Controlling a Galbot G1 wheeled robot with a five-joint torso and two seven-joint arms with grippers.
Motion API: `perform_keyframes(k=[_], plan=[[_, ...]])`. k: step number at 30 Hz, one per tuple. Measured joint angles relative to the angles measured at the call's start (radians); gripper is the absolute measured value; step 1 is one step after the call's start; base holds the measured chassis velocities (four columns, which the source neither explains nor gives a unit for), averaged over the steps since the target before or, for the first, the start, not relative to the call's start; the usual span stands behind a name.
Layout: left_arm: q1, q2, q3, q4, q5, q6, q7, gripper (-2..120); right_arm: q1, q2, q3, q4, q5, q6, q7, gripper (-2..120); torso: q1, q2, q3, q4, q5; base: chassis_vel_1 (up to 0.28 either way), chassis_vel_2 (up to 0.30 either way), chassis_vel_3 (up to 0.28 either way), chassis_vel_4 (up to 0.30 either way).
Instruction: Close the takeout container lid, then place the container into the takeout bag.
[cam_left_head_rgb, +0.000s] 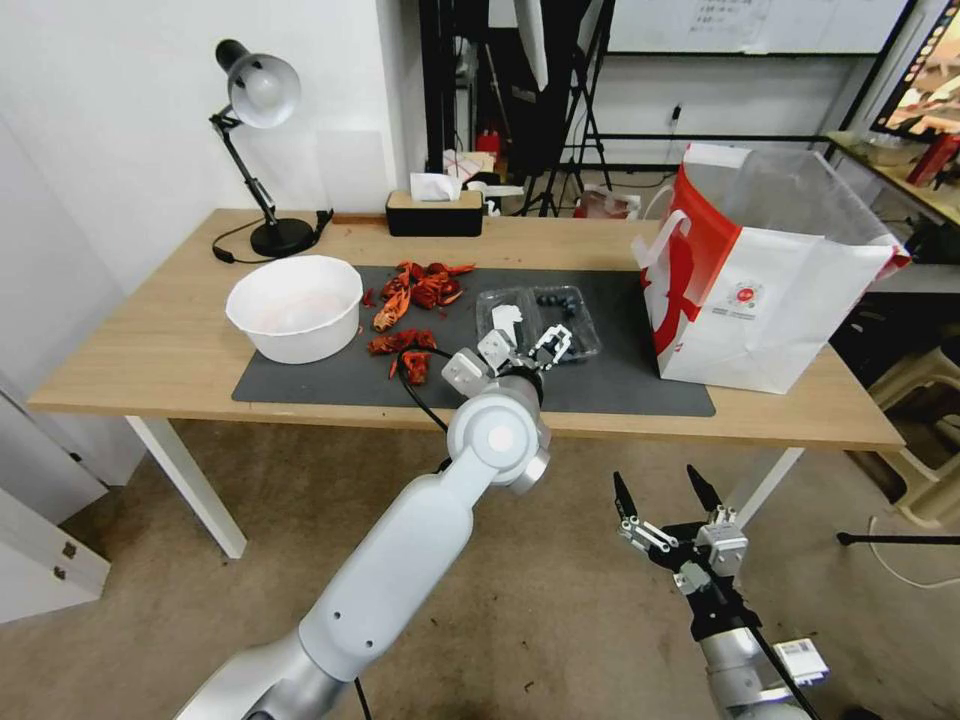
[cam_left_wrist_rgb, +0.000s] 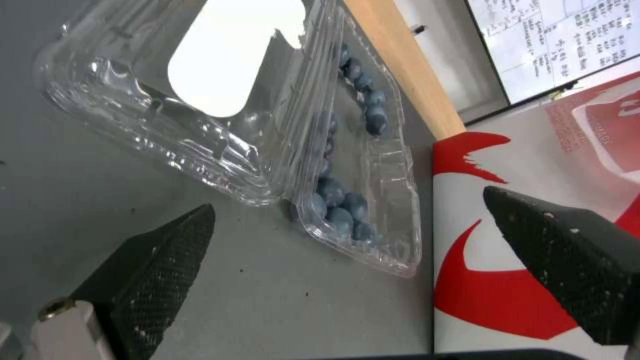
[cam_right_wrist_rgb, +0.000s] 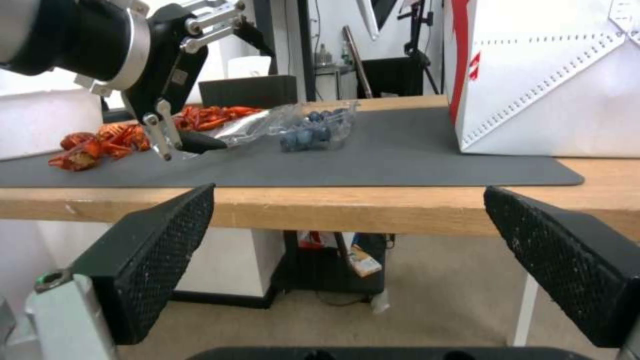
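— Where is the takeout container (cam_left_head_rgb: 565, 318) lying relative to the jaws?

— It is sitting open on the dark mat (cam_left_head_rgb: 610, 375) on the table (cam_left_head_rgb: 150, 350), just ahead of the left gripper (cam_left_head_rgb: 522, 350), whose jaws are standing wide apart and holding nothing. The lid (cam_left_wrist_rgb: 200, 85) is lying folded back beside the tray, toward the crayfish shells (cam_left_head_rgb: 415, 295).

— Any writing?

— The lid is carrying a white label sticker, with no readable text. The takeout bag (cam_left_head_rgb: 760, 290), standing well to the container's right, is showing a small red round logo, its lettering too small to read.

— And its look?

— Clear ribbed plastic, dark blueberries (cam_left_wrist_rgb: 340, 207) clustering in the tray. The right gripper (cam_left_head_rgb: 665, 495) is hanging in front of the table edge, jaws also spread wide and holding nothing.
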Motion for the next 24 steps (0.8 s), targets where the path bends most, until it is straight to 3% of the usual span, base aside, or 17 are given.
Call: perform_keyframes(k=[24], plan=[[-0.032,-0.050,0.001,0.067,0.003,-0.004,-0.003,100,0.005,-0.002,-0.007,-0.013,-0.002,0.010,0.000,100,0.000,0.000,0.000,0.0000,0.0000,0.000,0.000,0.000,0.000]])
